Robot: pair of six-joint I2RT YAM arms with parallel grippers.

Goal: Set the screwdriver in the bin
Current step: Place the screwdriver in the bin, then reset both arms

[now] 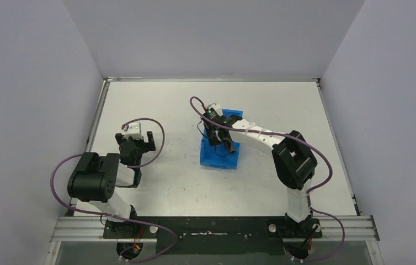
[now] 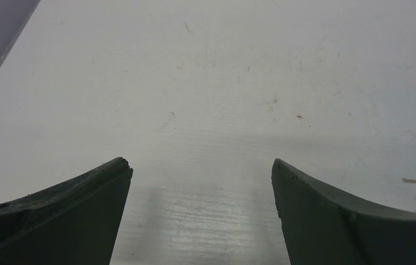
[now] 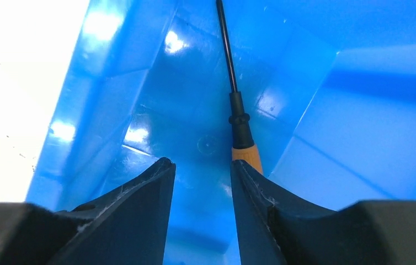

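The blue bin (image 1: pixel 210 157) stands mid-table. My right gripper (image 1: pixel 220 137) reaches down into it. In the right wrist view the bin's walls (image 3: pixel 355 116) fill the frame, and the screwdriver (image 3: pixel 240 124), with an orange handle and a thin black shaft, lies on the bin floor. Its handle end is just beyond my right fingertip, outside the gap. The right gripper (image 3: pixel 200 165) is open, with nothing between the jaws. In the top view the handle (image 1: pixel 231 148) shows inside the bin. My left gripper (image 1: pixel 136 143) is open and empty over bare table (image 2: pixel 201 165), left of the bin.
White table (image 1: pixel 283 105) enclosed by grey walls at the back and both sides. Purple cables loop around both arms. The metal mounting rail (image 1: pixel 217 226) runs along the near edge.
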